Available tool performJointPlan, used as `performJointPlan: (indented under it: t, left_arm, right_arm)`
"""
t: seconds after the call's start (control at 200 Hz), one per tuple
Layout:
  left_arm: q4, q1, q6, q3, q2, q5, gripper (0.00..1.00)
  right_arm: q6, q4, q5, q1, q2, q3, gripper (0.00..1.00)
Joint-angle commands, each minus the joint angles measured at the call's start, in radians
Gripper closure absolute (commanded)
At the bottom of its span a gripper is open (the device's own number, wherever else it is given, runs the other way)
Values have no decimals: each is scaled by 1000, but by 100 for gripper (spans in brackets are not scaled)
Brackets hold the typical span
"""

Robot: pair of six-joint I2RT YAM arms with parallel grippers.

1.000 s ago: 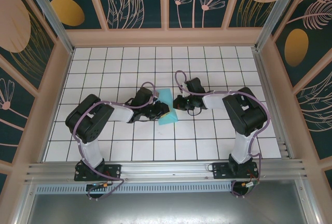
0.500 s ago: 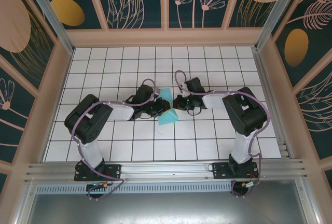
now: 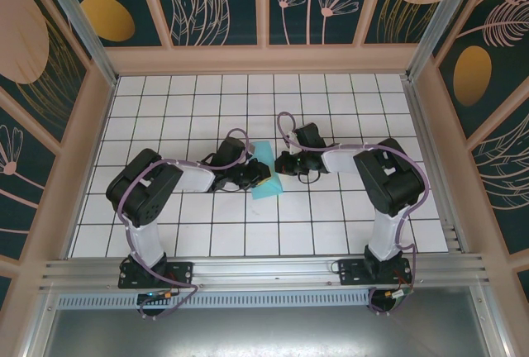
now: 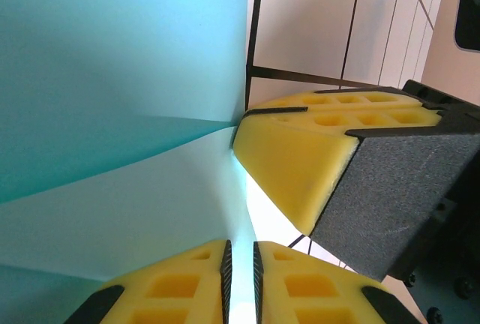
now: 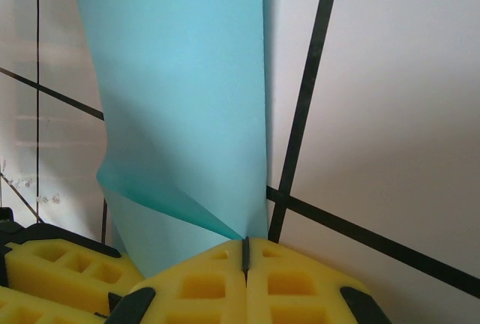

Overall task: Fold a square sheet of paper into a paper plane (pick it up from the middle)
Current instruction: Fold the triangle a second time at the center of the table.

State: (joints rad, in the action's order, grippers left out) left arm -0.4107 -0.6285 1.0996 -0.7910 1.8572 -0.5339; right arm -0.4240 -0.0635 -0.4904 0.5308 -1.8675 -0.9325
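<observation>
Paper sheet point(image 3: 266, 170), light blue, at mid-frame in the top view, flat-ish on the white gridded bench point(image 3: 347, 101), hemmed in by two black wrists. Left jaws part open at its lower left edge, right jaws closed on its upper right side, the two sets near each other. From the left wrist: paper sheet point(image 4: 112, 69) across the upper left, bowed along a soft crease, its edge seen through the thin slit between yellow pads point(image 4: 180, 286) at the bottom; other arm's pad point(image 4: 300, 166) hard against the paper at centre right. From the right wrist: paper sheet point(image 5: 187, 99) running up the frame, twisted low down, corner pinched where two pads point(image 5: 202, 286) meet at bottom centre. Purple cables point(image 3: 285, 123) looped over the wrists; patterned walls point(image 3: 215, 2) around; metal rail point(image 3: 264, 268) along the bottom.
</observation>
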Motion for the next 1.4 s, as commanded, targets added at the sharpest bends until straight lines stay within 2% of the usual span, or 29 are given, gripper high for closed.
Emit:
performJointPlan:
  t: [0.0, 0.966, 1.171, 1.396]
  left_arm:
    - [13, 1, -22, 12, 15, 16, 81]
    - [31, 1, -21, 22, 28, 32, 81]
    - [61, 1, -14, 29, 31, 60, 83]
    - [74, 1, -2, 43, 34, 86, 84]
  right_arm:
    - [18, 26, -1, 8, -24, -21, 100]
    - [25, 38, -17, 11, -54, -50, 100]
    - [-11, 42, 2, 6, -4, -46, 88]
    - [-60, 47, 46, -2, 97, -6, 80]
